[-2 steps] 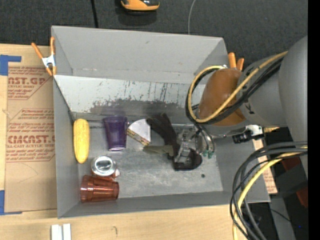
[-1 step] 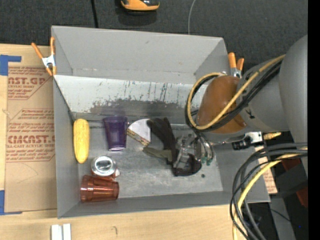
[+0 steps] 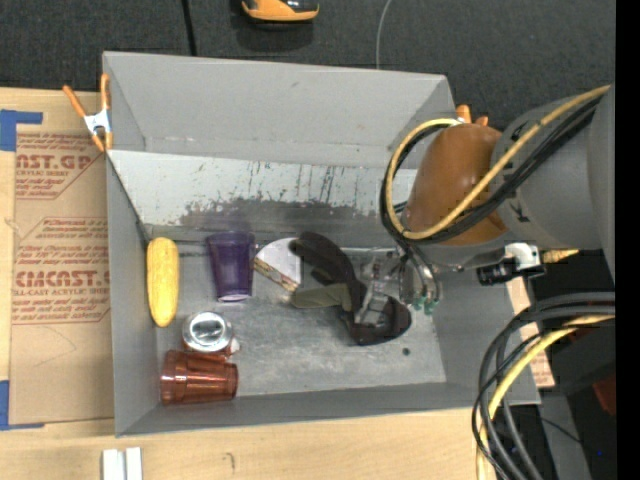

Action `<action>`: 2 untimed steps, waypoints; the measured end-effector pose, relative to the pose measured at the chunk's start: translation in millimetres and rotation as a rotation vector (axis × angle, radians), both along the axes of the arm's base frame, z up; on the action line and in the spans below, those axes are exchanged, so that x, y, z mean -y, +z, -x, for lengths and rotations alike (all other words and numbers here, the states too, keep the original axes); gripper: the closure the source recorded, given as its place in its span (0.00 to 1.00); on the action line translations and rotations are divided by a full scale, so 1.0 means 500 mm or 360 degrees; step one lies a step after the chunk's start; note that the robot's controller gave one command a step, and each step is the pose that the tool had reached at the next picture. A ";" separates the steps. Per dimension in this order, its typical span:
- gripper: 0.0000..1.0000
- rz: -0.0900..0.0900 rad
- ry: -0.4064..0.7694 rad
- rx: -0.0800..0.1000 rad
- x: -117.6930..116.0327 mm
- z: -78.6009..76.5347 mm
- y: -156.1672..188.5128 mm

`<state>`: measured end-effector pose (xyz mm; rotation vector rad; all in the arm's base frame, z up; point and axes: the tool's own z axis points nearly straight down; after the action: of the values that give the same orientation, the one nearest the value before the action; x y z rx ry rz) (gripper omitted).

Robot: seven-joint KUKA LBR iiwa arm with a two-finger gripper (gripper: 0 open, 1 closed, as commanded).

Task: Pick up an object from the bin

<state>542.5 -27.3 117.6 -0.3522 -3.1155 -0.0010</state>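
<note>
My gripper [image 3: 388,290] hangs low at the right side of the bin floor, under the orange wrist cover. Right beneath it lies a black rounded thing [image 3: 378,326], and the gripper's lower end overlaps its top edge. To the left of the gripper, a dark black and olive floppy thing [image 3: 325,273] stretches toward the bin's middle. A white and tan round thing [image 3: 277,263] lies against its left end.
A purple cup [image 3: 231,265] lies left of centre. A yellow corn cob [image 3: 162,280] lies along the left wall. A silver can [image 3: 206,332] and stacked red-brown cups [image 3: 198,379] on their side sit at the front left. The arm covers the bin's right wall.
</note>
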 end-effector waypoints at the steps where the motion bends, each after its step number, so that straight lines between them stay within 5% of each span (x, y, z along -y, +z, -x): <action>1: 1.00 0.0004 0.0087 0.0031 0.039 -0.020 0.039; 2: 1.00 0.0000 0.0089 -0.0004 0.041 -0.022 0.064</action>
<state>553.6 -47.7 149.3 -0.2647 -3.1214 -0.0003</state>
